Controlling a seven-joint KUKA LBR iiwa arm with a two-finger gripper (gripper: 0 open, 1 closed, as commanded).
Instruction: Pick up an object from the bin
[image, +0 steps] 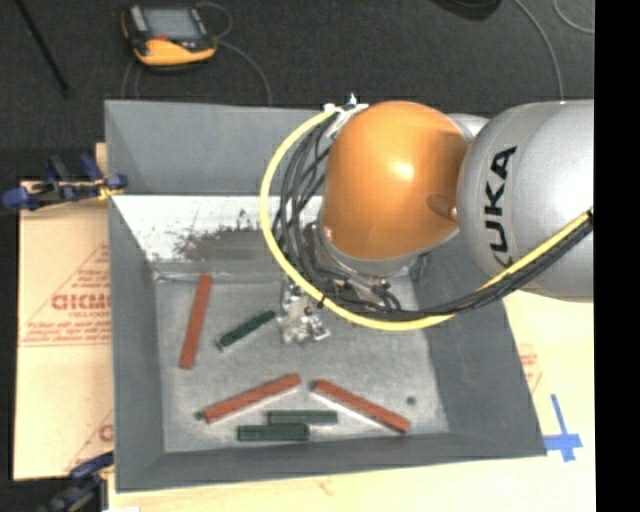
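My gripper (302, 326) hangs under the orange cover, low over the middle of the bin floor. Just to its left lies a short dark green stick (246, 329), tilted, its right end close to the metal fingertips. Further left, a long reddish-brown stick (195, 321) lies almost upright on the bin floor. I see nothing between the fingers.
Toward the front of the bin lie two more reddish-brown sticks (249, 397) (361, 405), angled toward each other. Below them rest two dark green sticks (301, 417) (272, 433). The arm and its cables cover the bin's back right.
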